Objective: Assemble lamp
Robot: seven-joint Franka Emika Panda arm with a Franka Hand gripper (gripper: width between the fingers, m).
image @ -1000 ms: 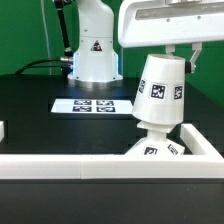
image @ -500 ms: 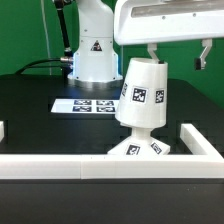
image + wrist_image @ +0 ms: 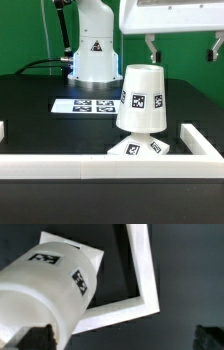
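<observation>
The white cone-shaped lamp shade point(image 3: 142, 98) stands upright, narrow end up, over the flat square base point(image 3: 140, 149). Both carry black-and-white tags. The bulb is hidden under the shade. My gripper point(image 3: 183, 48) is open and empty, above the shade and a little toward the exterior view's right, touching nothing. In the wrist view the shade point(image 3: 55, 291) fills one side, with a corner of the base point(image 3: 88, 252) showing past it. The gripper point(image 3: 122, 339) has its dark fingertips point(image 3: 35, 339) far apart, one beside the shade.
Long white rails point(image 3: 60, 165) frame the front and the exterior view's right of the table; a rail corner shows in the wrist view point(image 3: 145, 303). The marker board point(image 3: 90, 105) lies flat behind the lamp. The robot's white pedestal point(image 3: 93, 55) stands at the back.
The shade moved toward the exterior view's left, came upright over the base and was let go. The gripper opened and rose.
</observation>
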